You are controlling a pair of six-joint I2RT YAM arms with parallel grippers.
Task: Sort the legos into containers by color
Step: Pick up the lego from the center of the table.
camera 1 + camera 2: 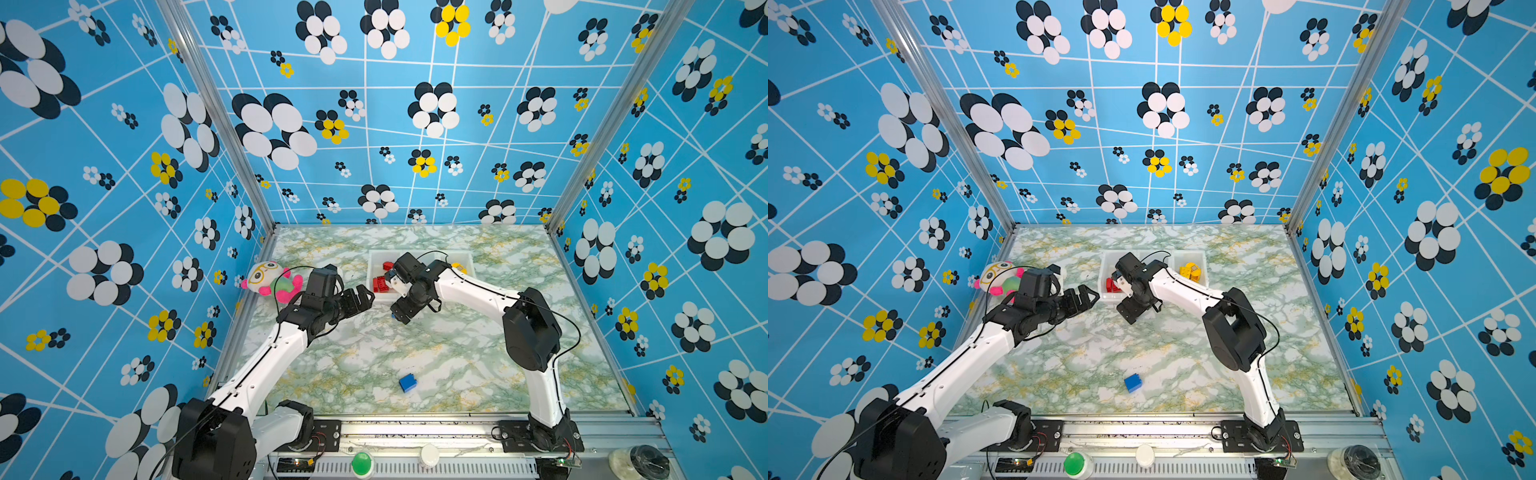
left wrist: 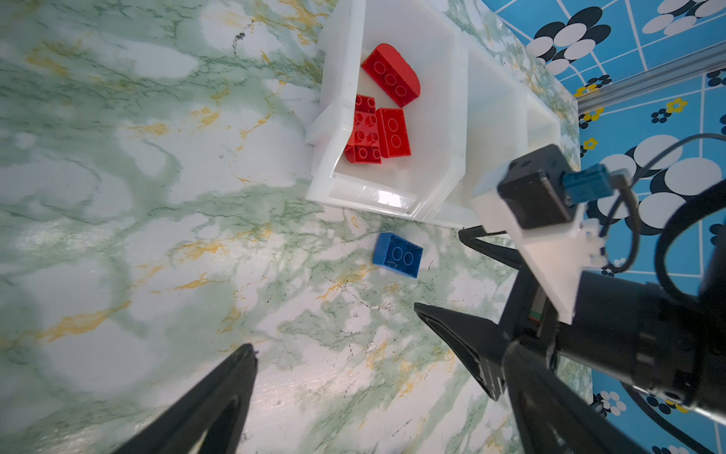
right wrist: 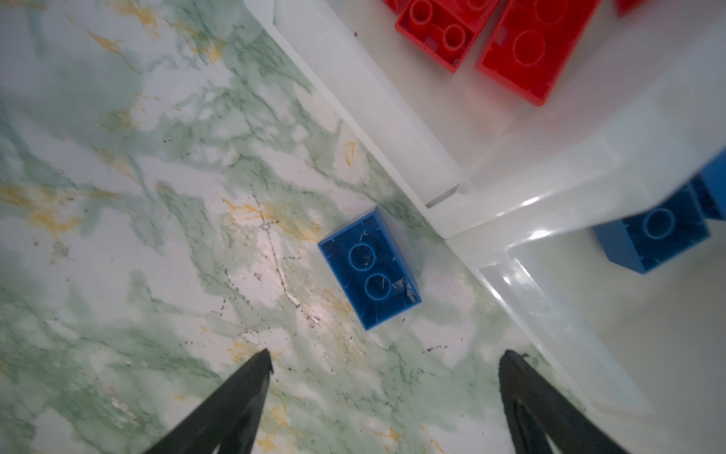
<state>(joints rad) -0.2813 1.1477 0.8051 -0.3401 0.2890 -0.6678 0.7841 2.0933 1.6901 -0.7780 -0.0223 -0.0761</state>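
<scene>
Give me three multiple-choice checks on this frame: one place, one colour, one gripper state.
1. The blue brick in front of the right gripper lies:
A) in a container
B) on the bare table
C) between closed fingers

2. The bricks in the bin nearest the plush toy are:
A) red
B) yellow
C) blue

3. The right gripper is:
A) shut on a brick
B) shut, empty
C) open, empty

Answers:
1 B: it rests hollow side up on the marble.
2 A: the left wrist view shows only red bricks there.
3 C: its fingertips stand apart with nothing between them.
</scene>
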